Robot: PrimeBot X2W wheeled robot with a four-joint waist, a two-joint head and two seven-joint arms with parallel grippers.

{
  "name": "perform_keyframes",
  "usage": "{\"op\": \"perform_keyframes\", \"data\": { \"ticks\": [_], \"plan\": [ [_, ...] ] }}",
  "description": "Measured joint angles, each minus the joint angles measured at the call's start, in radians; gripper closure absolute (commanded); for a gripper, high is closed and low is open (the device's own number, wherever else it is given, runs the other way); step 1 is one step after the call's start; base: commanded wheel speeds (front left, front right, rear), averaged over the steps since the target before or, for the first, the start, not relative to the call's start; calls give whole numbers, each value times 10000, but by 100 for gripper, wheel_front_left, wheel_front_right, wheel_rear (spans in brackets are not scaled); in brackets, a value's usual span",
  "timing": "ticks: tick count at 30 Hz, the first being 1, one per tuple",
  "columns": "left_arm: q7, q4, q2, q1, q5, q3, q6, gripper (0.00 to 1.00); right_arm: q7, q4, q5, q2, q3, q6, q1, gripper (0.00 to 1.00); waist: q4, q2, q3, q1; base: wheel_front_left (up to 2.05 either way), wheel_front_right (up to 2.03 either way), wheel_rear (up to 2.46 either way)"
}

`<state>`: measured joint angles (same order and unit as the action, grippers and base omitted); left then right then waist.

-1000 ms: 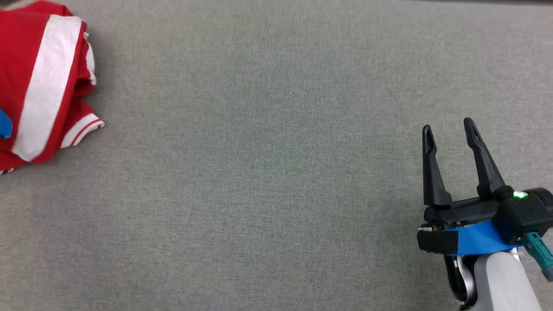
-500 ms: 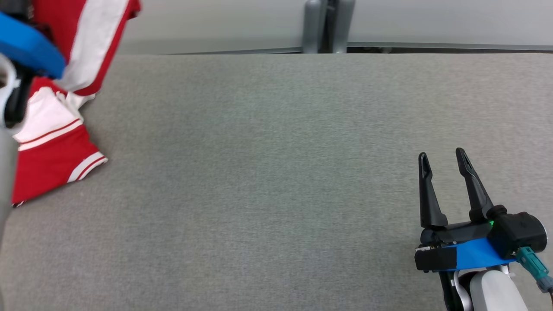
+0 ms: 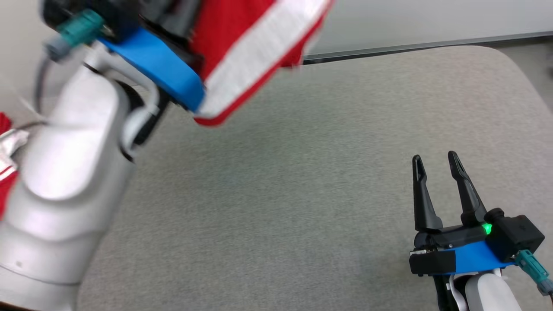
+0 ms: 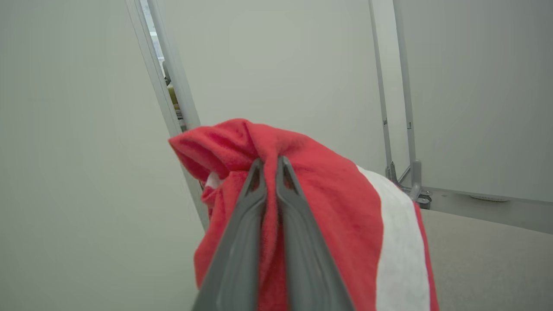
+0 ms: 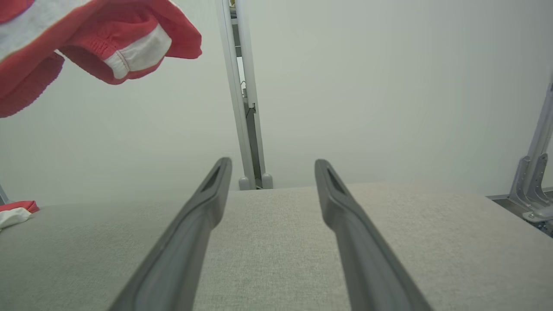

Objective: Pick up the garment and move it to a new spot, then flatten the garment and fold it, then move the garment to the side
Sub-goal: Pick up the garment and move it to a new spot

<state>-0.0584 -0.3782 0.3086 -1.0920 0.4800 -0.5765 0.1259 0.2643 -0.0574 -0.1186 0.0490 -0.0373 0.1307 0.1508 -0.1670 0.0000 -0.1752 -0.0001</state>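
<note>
The garment is red with a broad white stripe and hangs in the air above the far left of the grey table. In the left wrist view my left gripper is shut on a bunched red fold of the garment. My pale left forearm stands in front of the table's left side. My right gripper stands open and empty over the near right of the table. From the right wrist, the gripper points across the table and a garment sleeve dangles at upper left.
A red and white scrap of cloth lies at the table's left edge; whether it joins the held garment I cannot tell. A pale wall with a metal post stands behind the table. The table's far right corner is rounded.
The head camera has shifted. My left arm has lifted the garment off the table's left side, up and rightward. My right gripper stays open but has moved a little and risen.
</note>
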Motion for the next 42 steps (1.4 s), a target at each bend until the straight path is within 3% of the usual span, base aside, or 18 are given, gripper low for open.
{"op": "perform_keyframes", "data": {
  "ticks": [8, 13, 22, 23, 24, 27, 33, 42],
  "plan": [
    [234, 686, -709, 1749, 148, -1003, -107, 100, 0, 71, -111, 2, 98, 0, -189, 0, -671, 0, 23, 0, 0, 0, 0],
    [121, 226, -1005, 3173, 293, -1521, -362, 100, 0, 111, -128, 2, 144, 0, -226, 0, -712, 0, -27, 0, 0, 0, 0],
    [-336, -882, -1438, 5000, 372, -2439, -355, 98, 0, 73, -119, 0, 113, 0, -285, 0, -580, 0, 69, 0, 0, 0, 0],
    [-403, -943, -1478, 5087, 368, -2506, -355, 23, 0, 71, -104, 2, 113, 0, -285, 0, -547, 0, 82, 0, 0, 0, 0],
    [-734, -974, -1570, 5169, 299, -2516, -430, 0, 0, 56, -69, 2, 84, 0, -289, 0, -475, 0, 110, 1, 0, 0, 0],
    [-1011, -965, -1590, 5173, 286, -2487, -487, 0, 0, 13, -52, 0, 61, 0, -296, 0, -406, 0, 172, 1, 0, 0, 0],
    [-1825, -424, -1051, 5448, 192, -1687, -1200, 0, 0, -12, -79, 0, -15, 0, -504, 0, -196, 0, 503, 0, 0, 0, 0],
    [-2042, 2157, -58, 6965, -445, 773, -2291, 0, 2, 63, -77, -2, 50, 2, -770, 0, 322, 0, 978, 1, 0, 0, 0]
  ]
}}
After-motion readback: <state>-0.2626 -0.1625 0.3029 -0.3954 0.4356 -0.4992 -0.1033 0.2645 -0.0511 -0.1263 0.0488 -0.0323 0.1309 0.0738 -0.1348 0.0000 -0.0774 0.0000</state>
